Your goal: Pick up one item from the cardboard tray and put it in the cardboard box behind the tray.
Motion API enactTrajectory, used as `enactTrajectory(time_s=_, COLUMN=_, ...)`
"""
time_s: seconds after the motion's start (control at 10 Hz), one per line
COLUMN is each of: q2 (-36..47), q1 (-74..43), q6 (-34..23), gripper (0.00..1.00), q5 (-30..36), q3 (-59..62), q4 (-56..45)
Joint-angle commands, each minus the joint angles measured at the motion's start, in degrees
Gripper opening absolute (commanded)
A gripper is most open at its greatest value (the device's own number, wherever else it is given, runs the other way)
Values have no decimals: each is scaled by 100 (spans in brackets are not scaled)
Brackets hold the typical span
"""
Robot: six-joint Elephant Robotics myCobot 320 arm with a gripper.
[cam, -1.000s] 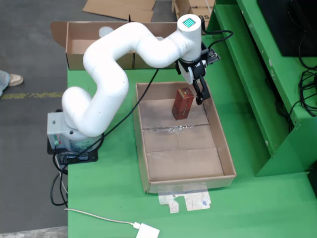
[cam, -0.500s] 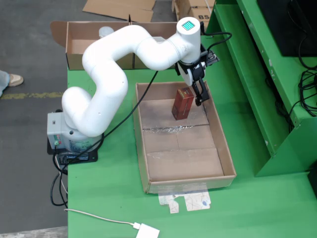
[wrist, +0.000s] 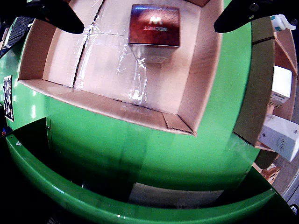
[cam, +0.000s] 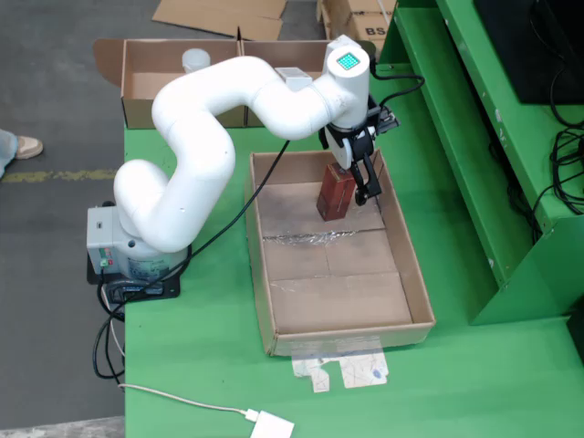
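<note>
A red-brown carton (cam: 334, 193) stands upright at the far end of the shallow cardboard tray (cam: 262, 274). My gripper (cam: 356, 181) hangs at the carton's top, its black fingers (cam: 370, 187) straddling it. In the wrist view the carton (wrist: 154, 25) lies between the two fingers (wrist: 56, 11), which are spread wide and do not touch it, so the gripper (wrist: 149, 14) is open. The tray wall (wrist: 107, 105) runs below the carton. The open cardboard box (cam: 137, 87) stands behind the tray at the table's far edge, and its side (wrist: 243, 93) shows at the right of the wrist view.
A white bottle (cam: 195, 60) and white cartons (wrist: 282, 133) sit in the back box. A green shelf frame (cam: 474, 137) rises right of the tray. A white cable with an adapter (cam: 272, 425) and tape scraps (cam: 338, 370) lie near the front edge.
The gripper has shifted left and down over the tray, from beside the carton's right side to around its top. The carton has not moved.
</note>
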Motion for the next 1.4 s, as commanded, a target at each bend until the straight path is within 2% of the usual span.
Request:
enactTrajectory(time_s=0.0, q2=271, q1=49, q6=45, gripper=100, q5=-136, q3=-309, q4=480)
enactTrajectory(time_s=1.3, q2=-51, q1=50, q6=98, gripper=100, q5=-144, q3=-372, q4=866)
